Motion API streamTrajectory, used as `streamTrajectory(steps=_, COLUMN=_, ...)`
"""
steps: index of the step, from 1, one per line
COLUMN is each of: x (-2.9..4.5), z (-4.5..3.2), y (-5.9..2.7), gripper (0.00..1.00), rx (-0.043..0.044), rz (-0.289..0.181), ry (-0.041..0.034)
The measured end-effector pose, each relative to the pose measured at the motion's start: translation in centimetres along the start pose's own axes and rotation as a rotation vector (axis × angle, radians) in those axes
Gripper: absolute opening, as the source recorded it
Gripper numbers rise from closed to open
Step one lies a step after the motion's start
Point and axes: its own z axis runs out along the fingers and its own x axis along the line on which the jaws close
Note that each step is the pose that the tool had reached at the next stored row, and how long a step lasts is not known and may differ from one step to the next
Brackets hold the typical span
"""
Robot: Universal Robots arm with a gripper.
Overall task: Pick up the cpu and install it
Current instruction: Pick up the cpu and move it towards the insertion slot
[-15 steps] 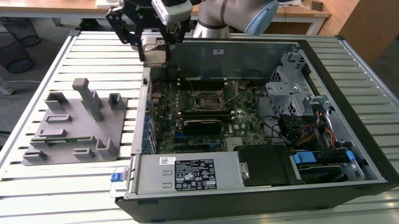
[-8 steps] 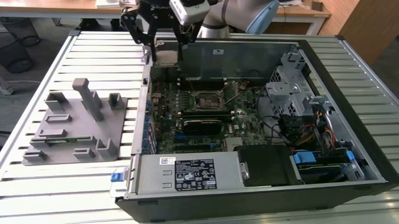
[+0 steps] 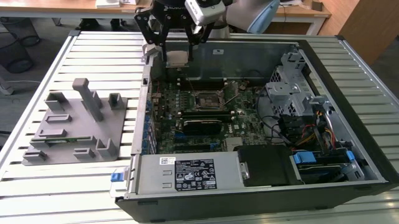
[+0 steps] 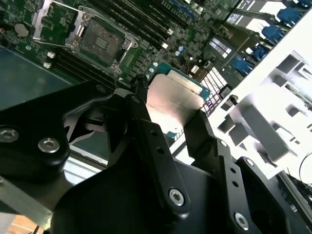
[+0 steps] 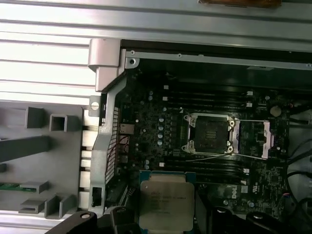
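Silver-topped, the cpu (image 5: 166, 200) sits clamped between the gripper's (image 3: 176, 56) narrowed jaws, aloft over the motherboard (image 3: 249, 105) and apart from the open socket (image 5: 208, 132); we judge the carry step in hand, and seating calls for squaring it over that socket.

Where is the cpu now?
In the exterior view the cpu hangs in the gripper over the open computer case, higher than the socket and to the exterior view's left of it.

The gripper (image 4: 169, 105) fingers (image 4: 151, 141) hide the cpu's (image 4: 178, 95) clamped edges; below the gripper, the socket's (image 5: 209, 132) contacts are too small to tell.
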Motion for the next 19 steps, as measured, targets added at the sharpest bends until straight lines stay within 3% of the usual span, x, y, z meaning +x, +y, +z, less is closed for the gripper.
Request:
streamTrajectory(steps=8, x=-2.38, z=0.03, y=-0.13, gripper=0.55, rx=0.0, rz=0.0, ry=0.0)
streamTrajectory(steps=19, x=-4.97, z=0.09, y=-0.27, gripper=0.55, rx=0.0, rz=0.0, ry=-0.0004)
